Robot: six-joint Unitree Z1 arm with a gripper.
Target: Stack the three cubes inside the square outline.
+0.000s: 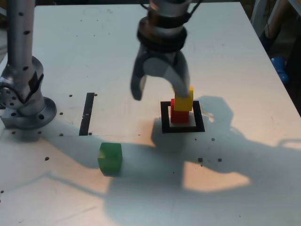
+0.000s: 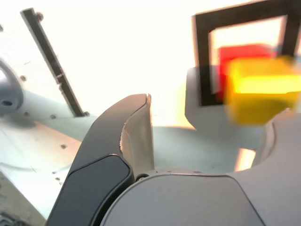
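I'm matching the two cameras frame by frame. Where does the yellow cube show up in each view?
Exterior view: the yellow cube sits on the red cube inside the square outline, right of centre, just under the pincer.
Wrist view: the yellow cube shows blurred, close to the lens, in front of the red cube.
Shared landmark: the square outline of black tape around the stack.

Yellow cube (image 1: 184, 100) over red cube (image 1: 178, 114), inside black tape square (image 1: 182, 117) with white centre, right of middle in the exterior view. Green cube (image 1: 110, 157) lower left of centre. Black tape strip (image 1: 87, 113) at left. Grey gripper (image 1: 159, 87), grey arm base (image 1: 22, 94), white table (image 1: 94, 47) speckled with small dark dots.
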